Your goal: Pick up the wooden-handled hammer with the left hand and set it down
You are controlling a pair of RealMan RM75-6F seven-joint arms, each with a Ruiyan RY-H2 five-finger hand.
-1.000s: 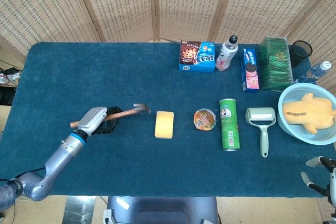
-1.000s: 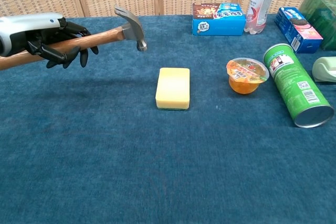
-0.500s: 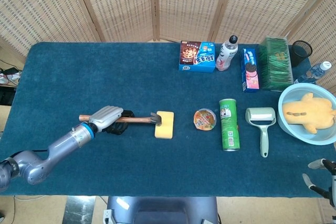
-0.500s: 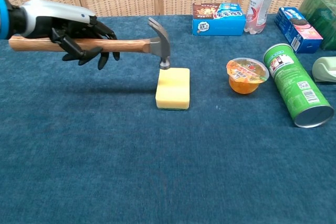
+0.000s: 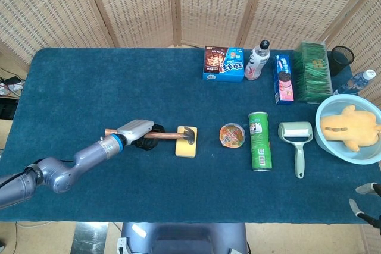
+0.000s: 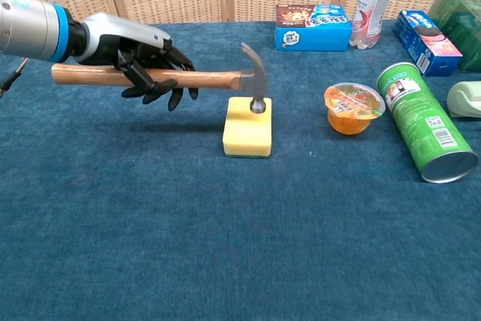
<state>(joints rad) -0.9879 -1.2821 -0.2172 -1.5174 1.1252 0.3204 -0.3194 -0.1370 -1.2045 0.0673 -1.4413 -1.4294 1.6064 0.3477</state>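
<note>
My left hand grips the wooden-handled hammer around the middle of its handle and holds it level above the blue tabletop. The hammer's steel head points down and hangs right over the far end of a yellow sponge; whether it touches is unclear. In the head view the left hand and the hammer lie left of centre, with the head over the sponge. Only a few fingertips of my right hand show at the lower right corner of the head view, off the table.
Right of the sponge stand a jelly cup, a lying green can and a lint roller. At the back are a cookie box, a bottle, another snack box and a green pack. A bowl holds a yellow toy.
My left hand has carried the hammer to the right and levelled it. The head, first left of the sponge, now sits above the sponge.
</note>
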